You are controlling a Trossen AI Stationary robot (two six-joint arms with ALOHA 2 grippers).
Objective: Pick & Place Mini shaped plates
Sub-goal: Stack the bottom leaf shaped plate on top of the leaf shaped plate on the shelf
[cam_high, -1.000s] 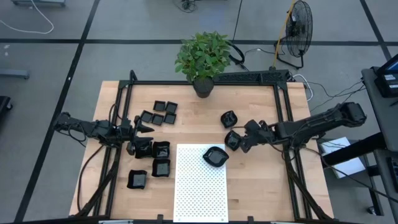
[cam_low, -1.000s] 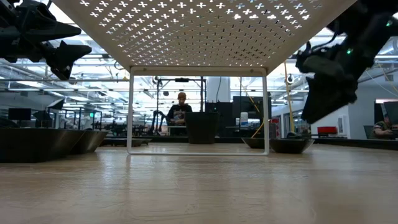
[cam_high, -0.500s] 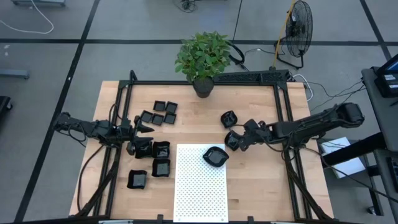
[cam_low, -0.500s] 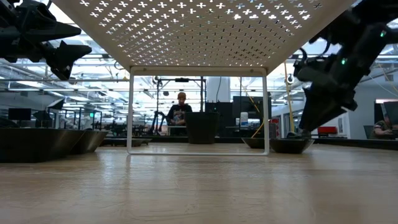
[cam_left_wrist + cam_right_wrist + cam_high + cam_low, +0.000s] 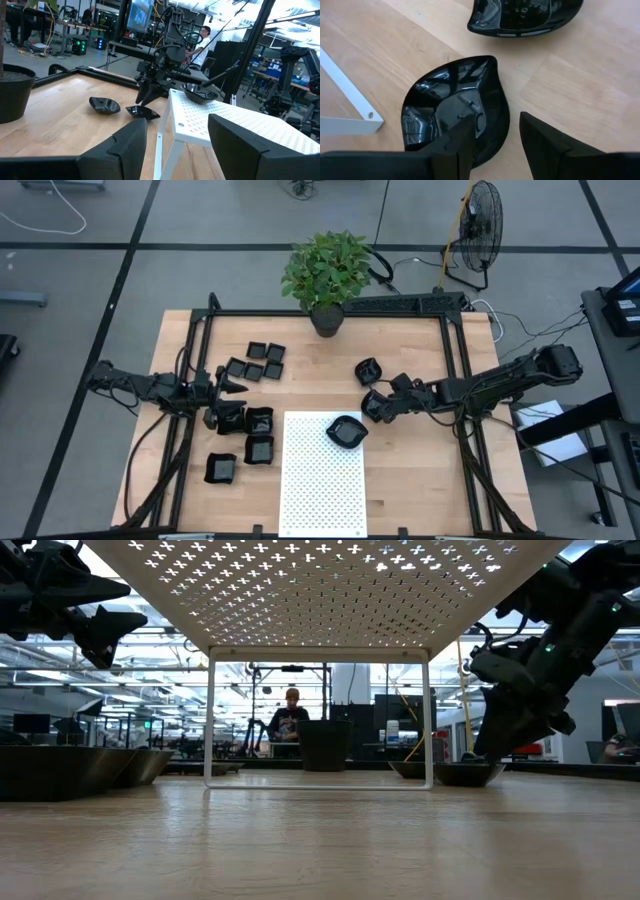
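Your right gripper (image 5: 492, 150) has fingers spread astride the rim of the leaf-shaped plate (image 5: 452, 112), just right of the white stand (image 5: 322, 470). Seat one finger inside the rim, then pinch. Left gripper (image 5: 232, 387), fingers spread, waits left of the stand.

Glossy black plastic plates (image 5: 455, 115) on smooth wooden table (image 5: 580, 85)
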